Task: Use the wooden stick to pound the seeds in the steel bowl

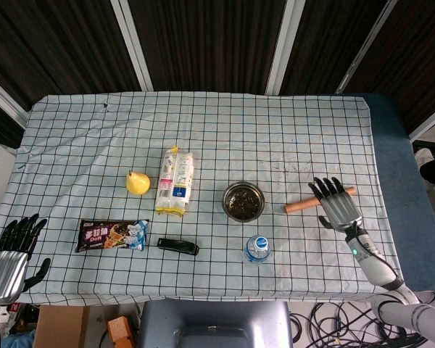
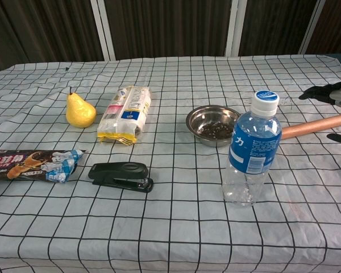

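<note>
A steel bowl (image 1: pixel 243 201) (image 2: pixel 212 124) with dark seeds in it sits right of the table's middle. The wooden stick (image 1: pixel 301 205) (image 2: pixel 315 125) lies on the cloth to the bowl's right, pointing up to the right. My right hand (image 1: pixel 336 203) (image 2: pixel 332 95) is spread over the stick's far half, fingers apart; whether it touches the stick I cannot tell. My left hand (image 1: pixel 11 257) hovers open above the table's front left corner, far from both, and holds nothing.
A water bottle (image 1: pixel 257 248) (image 2: pixel 252 147) stands in front of the bowl. A black stapler (image 1: pixel 177 246) (image 2: pixel 120 175), a snack wrapper (image 1: pixel 112 235) (image 2: pixel 31 164), a yellow pear (image 1: pixel 137 182) (image 2: pixel 79 111) and a bag of biscuits (image 1: pixel 175 180) (image 2: pixel 125 114) lie to the left.
</note>
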{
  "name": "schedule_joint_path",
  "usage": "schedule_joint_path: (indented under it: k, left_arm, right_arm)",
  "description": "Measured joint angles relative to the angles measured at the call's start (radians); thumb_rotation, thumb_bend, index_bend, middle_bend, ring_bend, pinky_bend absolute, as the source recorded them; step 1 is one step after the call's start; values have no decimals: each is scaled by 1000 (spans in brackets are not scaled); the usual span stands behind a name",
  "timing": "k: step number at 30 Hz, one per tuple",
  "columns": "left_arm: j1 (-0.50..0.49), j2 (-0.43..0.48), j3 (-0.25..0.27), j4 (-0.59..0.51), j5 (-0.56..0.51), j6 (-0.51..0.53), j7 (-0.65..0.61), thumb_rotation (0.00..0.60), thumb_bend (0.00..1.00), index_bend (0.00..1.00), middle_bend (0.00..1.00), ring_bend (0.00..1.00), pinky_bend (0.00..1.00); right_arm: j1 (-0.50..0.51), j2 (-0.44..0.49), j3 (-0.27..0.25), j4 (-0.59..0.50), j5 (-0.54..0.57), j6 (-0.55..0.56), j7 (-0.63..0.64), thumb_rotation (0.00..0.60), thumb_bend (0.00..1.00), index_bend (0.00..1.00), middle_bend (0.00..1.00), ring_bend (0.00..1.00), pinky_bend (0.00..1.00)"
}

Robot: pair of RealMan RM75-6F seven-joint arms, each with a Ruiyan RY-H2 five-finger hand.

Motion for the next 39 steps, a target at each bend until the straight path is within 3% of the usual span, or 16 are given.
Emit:
schedule_joint_path:
  k: [5, 13, 28, 39]
  left_arm:
    - [-1, 1, 1, 1, -1, -1, -4, 600, 385, 0, 0, 0, 51]
    - [-2, 1, 1, 2, -1, 0, -6, 600, 385, 0, 0, 0, 51]
    - [-3, 3, -1, 3, -7, 0, -13, 600, 381, 0, 0, 0, 51]
    - [0, 3, -2, 1, -7, 7, -12, 600, 382, 0, 0, 0, 51]
  right_arm:
    - [17, -21, -2, 32, 2, -14, 31, 600, 269, 100, 0, 0, 0]
    - [47, -80, -5, 110, -8, -19, 106, 600, 269, 334, 27, 0, 0]
    - [75, -165, 1, 207, 17, -22, 101, 600, 270, 469, 106, 0, 70]
    - [78, -181, -8, 231, 25, -28, 86, 600, 270, 498, 113, 3, 99]
